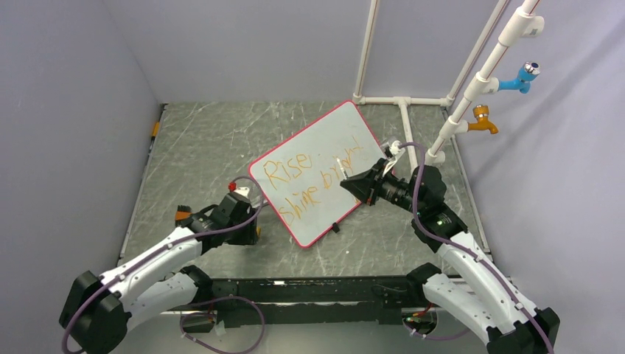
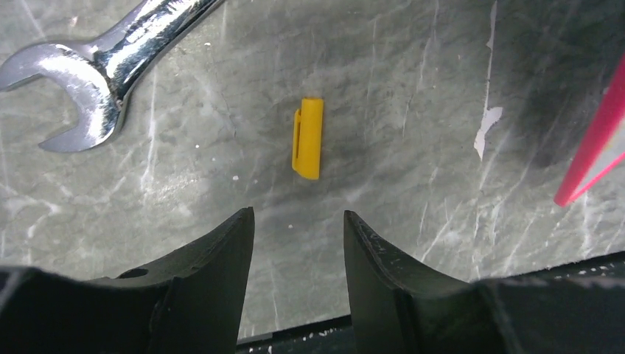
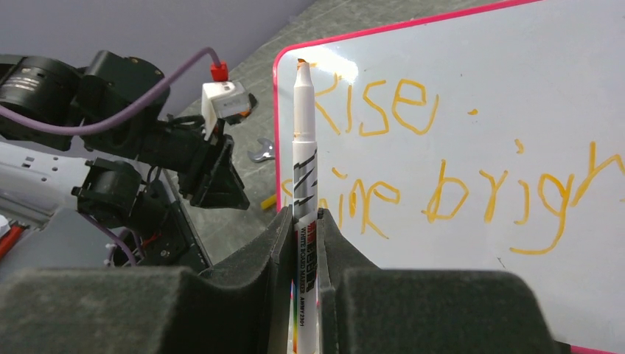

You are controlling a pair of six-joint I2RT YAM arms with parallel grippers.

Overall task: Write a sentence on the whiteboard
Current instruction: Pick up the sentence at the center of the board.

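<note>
The sentence looked complete on the whiteboard; the right hand gripped the marker, the left hand gaped empty near the yellow cap, so capping likely remained.

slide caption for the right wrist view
Right gripper clamps an uncapped orange-tipped marker before the whiteboard bearing the sentence.

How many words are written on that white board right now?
3, in orange on the whiteboard: "Rise" on the upper row, "shine" then "bright" on the lower. In the right wrist view the marker covers part of "shine".
</note>
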